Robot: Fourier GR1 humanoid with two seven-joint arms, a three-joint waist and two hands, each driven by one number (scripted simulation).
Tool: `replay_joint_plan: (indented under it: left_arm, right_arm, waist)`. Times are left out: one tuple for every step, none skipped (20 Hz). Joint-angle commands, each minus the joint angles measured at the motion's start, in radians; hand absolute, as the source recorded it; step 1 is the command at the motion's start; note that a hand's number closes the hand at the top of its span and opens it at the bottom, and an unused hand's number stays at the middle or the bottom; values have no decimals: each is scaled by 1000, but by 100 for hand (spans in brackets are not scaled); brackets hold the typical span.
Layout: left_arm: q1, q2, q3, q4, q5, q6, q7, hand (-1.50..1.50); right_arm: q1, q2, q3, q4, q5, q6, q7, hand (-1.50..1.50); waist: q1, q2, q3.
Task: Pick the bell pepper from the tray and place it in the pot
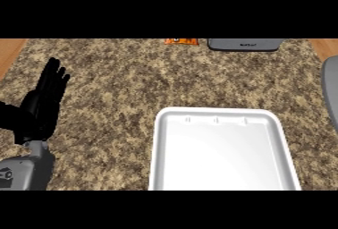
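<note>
Grey pot [332, 89] cut off at right edge, only a sliver of rim shows. Orange thing [181, 41] at top edge, mostly clipped, possibly the pepper, can't confirm. Grey box [244, 44] beside it, also clipped. White tray [165, 147] on desk [132, 80], bottom cropped. Left robot hand [45, 100] at left, fingers straight and apart, holding nothing, well apart from tray and orange thing.

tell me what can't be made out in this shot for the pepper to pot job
- Bell pepper: none shows on the white tray; head view.
- Pot: only a grey edge at the right border, cut off, identity unclear.
- Right hand: out of view; only the left hand shows, resting open.
- Orange item and grey object: cut by the top edge.
</note>
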Motion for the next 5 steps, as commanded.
replay_joint_plan:
  left_arm:
    - [-55,-8,-20,2,-35,39,59,0]
    - [8,-26,-36,-33,-26,18,5,0]
    - [-14,17,6,-10,-7,0,29,0]
    - [35,6,12,-9,18,-26,-22,0]
    - [-36,4,19,37,-6,9,-10,0]
  right_arm:
    - [-2,-73,12,49,5,93,-58,-150]
    - [12,-70,5,61,-2,99,-72,-150]
    - [49,-45,27,51,14,86,-128,-150]
    - [28,-61,22,71,8,83,-89,-150]
    - [33,-68,15,67,-8,116,-110,-150]
  waist:
    - [1,1,4]
    - [9,1,4]
    - [0,-1,3]
    - [9,0,3]
    - [-7,0,2]
